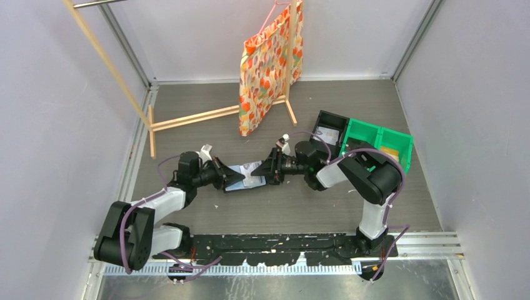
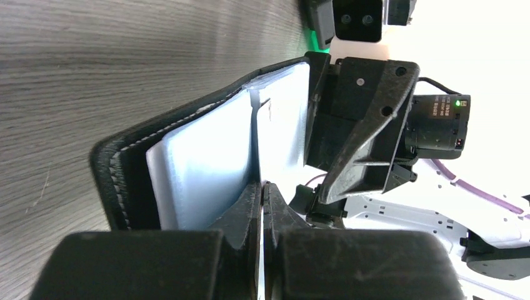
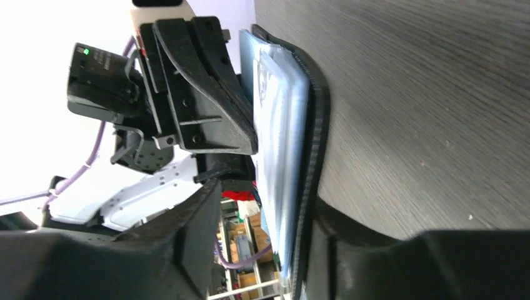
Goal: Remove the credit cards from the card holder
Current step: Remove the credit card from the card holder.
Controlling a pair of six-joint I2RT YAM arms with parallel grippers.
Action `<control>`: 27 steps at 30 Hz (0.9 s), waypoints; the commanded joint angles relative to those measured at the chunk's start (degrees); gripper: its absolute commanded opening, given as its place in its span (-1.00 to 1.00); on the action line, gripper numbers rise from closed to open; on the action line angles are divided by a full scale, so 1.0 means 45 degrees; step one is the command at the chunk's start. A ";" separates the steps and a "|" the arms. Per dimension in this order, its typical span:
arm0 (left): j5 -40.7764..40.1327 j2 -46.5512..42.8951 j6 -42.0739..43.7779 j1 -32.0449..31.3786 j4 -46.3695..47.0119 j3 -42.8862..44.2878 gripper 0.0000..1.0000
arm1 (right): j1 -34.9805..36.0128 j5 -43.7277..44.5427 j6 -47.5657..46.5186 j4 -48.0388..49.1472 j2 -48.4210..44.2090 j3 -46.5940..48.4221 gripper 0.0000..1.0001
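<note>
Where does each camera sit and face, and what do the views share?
Top external: above and behind the bases, facing down; both arms show, left claw and right claw meeting at the card holder.
Left wrist: on the left arm, facing along its shut claw; right claw beyond.
Right wrist: on the right arm, facing along its open claw; left claw beyond.
Shared: the card holder.

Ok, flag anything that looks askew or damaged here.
Nothing looks damaged or spilled. Only the patterned bag at the back hangs tilted on its wooden rack; the holder is open between the left gripper and right gripper.
</note>
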 commanded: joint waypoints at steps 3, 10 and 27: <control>0.0537 -0.0103 -0.0498 0.0093 0.1366 0.0032 -0.99 | 0.0032 0.0042 0.0203 0.0594 -0.0401 0.0369 -0.29; 0.0647 -0.0368 -0.0475 0.0366 0.1296 -0.0195 -0.99 | 0.0045 0.0451 0.0583 0.1222 -0.0026 0.0059 -0.66; 0.0765 -0.1117 -0.0402 0.1047 0.0348 -0.0172 -0.99 | -0.0004 0.1148 0.0796 0.1992 -0.0245 -0.0487 -0.91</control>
